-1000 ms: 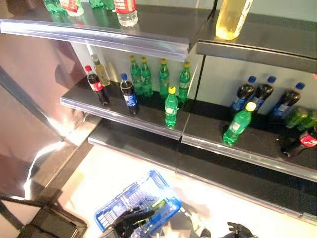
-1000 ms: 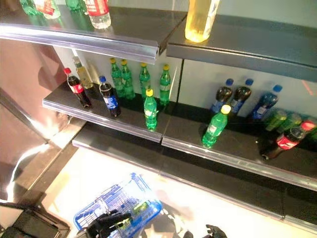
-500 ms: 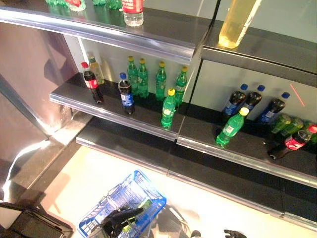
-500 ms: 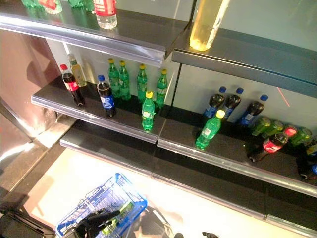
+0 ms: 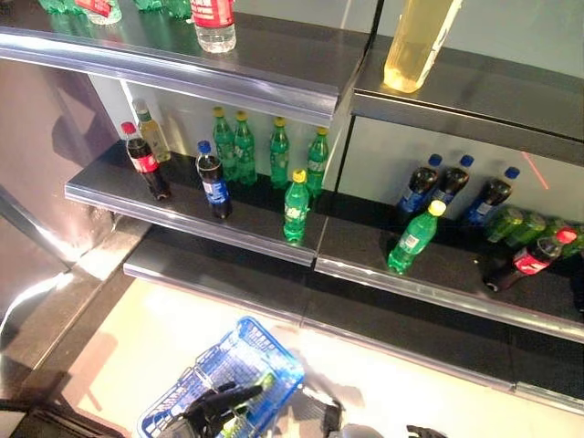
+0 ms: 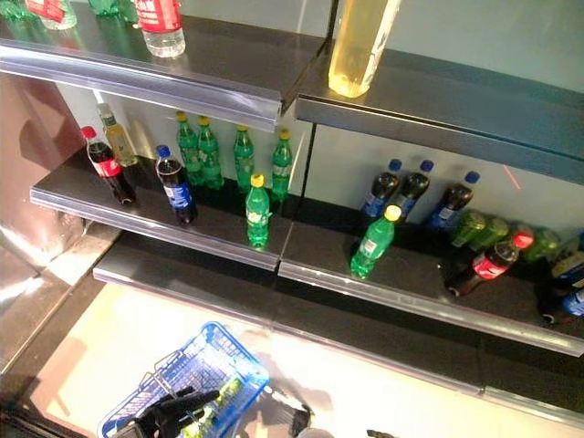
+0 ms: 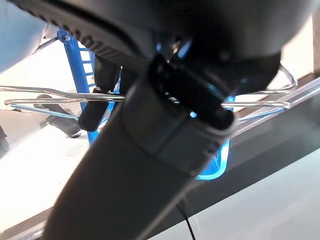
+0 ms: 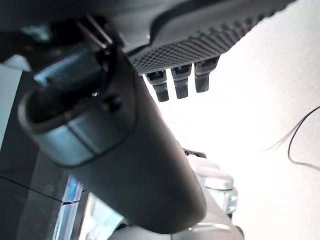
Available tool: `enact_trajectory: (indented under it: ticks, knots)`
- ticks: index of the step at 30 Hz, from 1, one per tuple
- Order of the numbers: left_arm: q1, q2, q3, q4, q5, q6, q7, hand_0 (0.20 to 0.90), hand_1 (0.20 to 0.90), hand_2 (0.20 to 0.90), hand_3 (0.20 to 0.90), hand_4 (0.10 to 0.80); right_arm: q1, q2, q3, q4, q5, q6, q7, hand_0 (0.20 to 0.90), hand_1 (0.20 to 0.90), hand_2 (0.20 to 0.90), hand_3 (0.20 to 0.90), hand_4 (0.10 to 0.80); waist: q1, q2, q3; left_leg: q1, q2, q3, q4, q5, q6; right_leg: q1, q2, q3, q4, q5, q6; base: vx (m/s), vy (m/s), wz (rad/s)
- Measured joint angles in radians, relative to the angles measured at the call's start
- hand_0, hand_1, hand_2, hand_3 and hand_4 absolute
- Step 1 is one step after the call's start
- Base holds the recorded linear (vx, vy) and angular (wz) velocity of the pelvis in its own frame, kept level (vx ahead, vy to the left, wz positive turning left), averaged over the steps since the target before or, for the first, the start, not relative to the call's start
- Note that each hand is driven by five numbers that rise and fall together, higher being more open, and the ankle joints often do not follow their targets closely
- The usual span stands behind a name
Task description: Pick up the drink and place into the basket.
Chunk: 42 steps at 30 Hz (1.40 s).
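A blue wire basket (image 5: 239, 360) hangs low in front of the shelves, above the pale floor. My left hand (image 5: 219, 402) is in it at the handles; the left wrist view shows its fingers (image 7: 101, 80) curled over the basket's wire handles (image 7: 45, 97). A green bottle (image 5: 262, 382) lies inside the basket beside that hand. On the middle shelf stand more drinks: a green bottle with a yellow cap (image 5: 295, 208) near the front edge and a second, tilted one (image 5: 411, 239). My right hand (image 5: 425, 431) barely shows at the bottom edge, its fingers (image 8: 180, 82) relaxed and holding nothing.
The middle shelf (image 5: 182, 224) also carries cola bottles (image 5: 146, 164), a blue-labelled dark bottle (image 5: 213, 181) and a row of green bottles (image 5: 251, 151). Dark bottles (image 5: 456, 187) and a standing red-labelled one (image 5: 522, 263) are at the right. A tall yellow bottle (image 5: 415, 41) stands on the top shelf.
The whole picture has shifted, so the camera moved. My left hand keeps its hold on the basket at the lower left. The right hand shows less at the bottom edge.
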Motion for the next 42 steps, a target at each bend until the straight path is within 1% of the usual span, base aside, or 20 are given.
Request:
enact_trajectory:
  ticks: [3, 5, 8, 10, 12, 13, 15, 16, 17, 20, 23, 25, 27, 28, 29, 30, 31, 35, 38, 42]
  knots:
    - [0.014, -0.001, 0.0, 0.0, -0.001, -0.003, 0.001, 0.3, 0.3, 0.3, 0.2, 0.1, -0.001, 0.002, 0.0, -0.01, -0.005, 0.0, 0.001, 0.9, 0.9, 0.9, 0.9, 0.8, -0.006, 0.009, 0.002, 0.002, 0.023, 0.003, 0.056, -0.029, -0.01, 0.01, 0.01, 0.013, 0.008, -0.021, 0.001, 0.077, -0.224, -0.11]
    - [0.01, 0.0, 0.001, 0.0, -0.006, -0.02, 0.005, 0.3, 0.3, 0.3, 0.2, 0.1, -0.005, 0.009, 0.001, -0.007, -0.014, 0.005, 0.003, 0.9, 0.9, 0.9, 0.9, 0.8, -0.001, -0.001, 0.0, -0.061, 0.039, -0.016, 0.213, -0.073, -0.048, -0.003, 0.009, 0.02, 0.031, -0.044, -0.021, 0.067, -0.094, -0.05]
    - [-0.007, -0.013, -0.01, -0.031, -0.013, -0.028, 0.001, 0.3, 0.3, 0.3, 0.2, 0.1, -0.013, -0.012, 0.006, 0.005, -0.023, 0.018, -0.002, 0.9, 0.9, 0.9, 0.9, 0.8, 0.027, -0.023, -0.01, -0.197, 0.036, -0.094, 0.476, -0.061, -0.087, 0.013, -0.016, 0.071, 0.011, -0.03, -0.044, 0.13, 0.096, -0.37]
    - [-0.007, -0.043, -0.04, -0.039, -0.013, -0.026, -0.005, 0.3, 0.3, 0.3, 0.2, 0.1, -0.025, -0.061, 0.007, 0.014, -0.024, 0.017, -0.004, 0.9, 0.9, 0.9, 0.9, 0.8, 0.041, 0.026, -0.025, -0.174, -0.006, -0.151, 0.305, -0.063, -0.081, -0.014, -0.014, 0.091, 0.019, -0.027, -0.047, 0.172, 0.178, -0.73]
    - [-0.007, -0.066, -0.039, -0.045, -0.016, -0.035, -0.016, 0.3, 0.3, 0.3, 0.2, 0.1, -0.049, -0.085, 0.006, 0.022, -0.033, 0.018, -0.005, 0.9, 0.9, 0.9, 0.9, 0.8, 0.048, 0.053, -0.014, -0.142, -0.088, -0.244, 0.101, -0.053, -0.068, -0.042, -0.012, 0.155, 0.018, -0.026, -0.046, 0.134, 0.176, -0.74]
    - [-0.01, -0.068, -0.038, -0.044, -0.023, -0.036, -0.028, 0.3, 0.3, 0.3, 0.2, 0.1, -0.053, -0.088, 0.006, 0.022, -0.037, 0.019, -0.005, 0.9, 0.9, 0.9, 0.9, 0.8, 0.053, 0.061, -0.012, -0.146, -0.109, -0.269, 0.057, -0.033, -0.036, -0.049, -0.006, 0.178, 0.012, -0.018, -0.04, 0.115, 0.186, -0.77]
    - [-0.001, -0.062, -0.036, -0.044, -0.032, -0.035, -0.027, 0.3, 0.3, 0.3, 0.2, 0.1, -0.045, -0.066, 0.007, 0.022, -0.04, 0.02, -0.005, 0.9, 0.9, 0.9, 0.9, 0.8, 0.074, 0.059, -0.012, -0.122, -0.111, -0.267, 0.039, 0.025, 0.051, -0.039, 0.009, 0.192, -0.005, -0.006, -0.031, 0.089, 0.153, -0.88]
    - [0.017, -0.055, -0.035, -0.044, -0.032, -0.034, -0.025, 0.3, 0.3, 0.3, 0.2, 0.1, -0.04, -0.052, 0.008, 0.02, -0.04, 0.018, -0.004, 0.9, 0.9, 0.9, 0.9, 0.8, 0.072, 0.053, -0.023, -0.119, -0.11, -0.267, 0.027, 0.042, 0.076, -0.043, 0.013, 0.192, -0.007, -0.007, -0.025, 0.05, 0.089, -0.62]
    - [0.024, -0.052, -0.034, -0.044, -0.032, -0.033, -0.025, 0.3, 0.3, 0.3, 0.2, 0.1, -0.037, -0.047, 0.008, 0.019, -0.04, 0.016, -0.004, 0.9, 0.9, 0.9, 0.9, 0.8, 0.067, 0.054, -0.023, -0.116, -0.109, -0.265, 0.018, 0.048, 0.08, -0.045, 0.021, 0.184, -0.006, -0.009, -0.017, 0.029, 0.023, -0.42]
    - [0.034, -0.039, -0.017, -0.037, -0.035, -0.012, -0.016, 0.3, 0.3, 0.3, 0.2, 0.1, 0.003, 0.001, 0.009, 0.024, -0.054, 0.017, 0.001, 0.9, 0.9, 0.9, 0.9, 0.8, 0.069, -0.006, -0.033, -0.088, -0.095, -0.236, -0.003, 0.065, 0.078, -0.068, 0.016, 0.145, 0.064, -0.026, -0.012, 0.006, -0.105, -0.28]
    - [0.018, -0.03, 0.004, -0.02, -0.031, -0.012, 0.003, 0.3, 0.3, 0.3, 0.2, 0.1, 0.013, 0.02, 0.009, 0.032, -0.051, 0.01, 0.004, 0.9, 0.9, 0.9, 0.9, 0.8, 0.063, -0.032, -0.035, -0.088, -0.077, -0.203, -0.001, 0.065, 0.075, -0.066, 0.006, 0.106, 0.059, -0.016, -0.005, -0.035, -0.186, -0.27]
    - [0.002, -0.028, 0.0, -0.005, -0.031, -0.013, 0.003, 0.3, 0.3, 0.3, 0.2, 0.1, 0.012, 0.019, 0.008, 0.047, -0.048, -0.001, 0.004, 0.9, 0.9, 0.9, 0.9, 0.8, 0.056, -0.018, -0.028, -0.079, -0.056, -0.205, -0.001, 0.06, 0.071, -0.06, -0.013, 0.107, 0.095, -0.037, 0.015, -0.03, -0.191, -0.01]
    - [0.005, -0.02, 0.001, -0.004, -0.034, -0.015, 0.003, 0.3, 0.3, 0.3, 0.2, 0.1, 0.008, 0.017, 0.006, 0.047, -0.044, -0.016, 0.003, 0.9, 0.9, 0.9, 0.9, 0.8, 0.06, 0.003, -0.028, -0.07, -0.028, -0.203, -0.001, 0.051, 0.052, -0.044, -0.056, 0.122, 0.106, -0.054, 0.049, -0.003, -0.265, -0.14]
    - [0.011, -0.007, 0.002, -0.004, -0.037, -0.015, 0.002, 0.3, 0.3, 0.3, 0.2, 0.1, 0.009, 0.013, 0.008, 0.05, -0.047, -0.019, 0.002, 0.9, 0.9, 0.9, 0.9, 0.8, 0.063, -0.01, -0.033, -0.069, -0.033, -0.207, -0.001, 0.047, 0.038, -0.012, -0.088, 0.132, 0.077, -0.018, 0.064, -0.001, -0.354, -0.01]
    - [0.011, 0.008, 0.004, -0.005, -0.04, -0.013, 0.004, 0.3, 0.3, 0.3, 0.2, 0.1, 0.013, 0.012, 0.007, 0.053, -0.046, -0.018, 0.004, 0.9, 0.9, 0.9, 0.9, 0.8, 0.062, -0.026, -0.036, -0.066, -0.037, -0.217, -0.001, 0.048, 0.026, 0.018, -0.101, 0.177, 0.037, -0.034, 0.1, 0.001, -0.317, 0.05]
    - [0.016, 0.012, 0.007, -0.004, -0.046, -0.011, 0.005, 0.3, 0.3, 0.3, 0.2, 0.1, 0.008, 0.008, 0.007, 0.051, -0.044, -0.018, 0.004, 0.9, 0.9, 0.9, 0.9, 0.8, 0.066, -0.029, -0.037, -0.062, -0.027, -0.216, -0.001, 0.048, 0.01, 0.04, -0.092, 0.176, 0.006, -0.04, 0.102, 0.003, -0.261, 0.01]
    - [0.022, 0.008, 0.011, -0.005, -0.053, -0.012, 0.006, 0.3, 0.3, 0.3, 0.2, 0.1, -0.002, 0.003, 0.007, 0.049, -0.044, -0.019, 0.004, 0.9, 0.9, 0.9, 0.9, 0.8, 0.068, -0.018, -0.031, -0.057, -0.017, -0.216, -0.002, 0.043, -0.007, 0.048, -0.079, 0.175, -0.001, -0.048, 0.088, 0.005, -0.181, -0.05]
    - [0.028, -0.022, 0.009, -0.008, -0.06, -0.011, 0.003, 0.3, 0.3, 0.3, 0.2, 0.1, -0.03, -0.022, 0.008, 0.033, -0.041, -0.011, 0.005, 0.9, 0.9, 0.9, 0.9, 0.8, 0.068, 0.044, -0.042, -0.059, 0.042, -0.219, -0.007, 0.051, -0.043, 0.054, -0.026, 0.146, -0.008, -0.06, 0.049, -0.012, -0.133, 0.09]
    - [0.034, -0.029, 0.008, -0.01, -0.062, -0.013, 0.003, 0.3, 0.3, 0.3, 0.2, 0.1, -0.03, -0.031, 0.007, 0.014, -0.038, 0.006, 0.003, 0.9, 0.9, 0.9, 0.9, 0.8, 0.071, 0.058, -0.055, -0.068, 0.065, -0.221, -0.007, 0.051, -0.05, 0.063, -0.01, 0.108, -0.008, -0.07, 0.036, -0.024, -0.063, 0.21]
    - [0.04, -0.029, 0.003, -0.01, -0.068, -0.013, 0.004, 0.3, 0.3, 0.3, 0.2, 0.1, -0.025, -0.03, 0.008, 0.016, -0.03, 0.021, 0.003, 0.9, 0.9, 0.9, 0.9, 0.8, 0.073, 0.059, -0.076, -0.086, 0.066, -0.222, -0.007, 0.062, -0.052, 0.062, -0.015, 0.082, -0.008, -0.073, 0.037, -0.013, 0.004, 0.22]
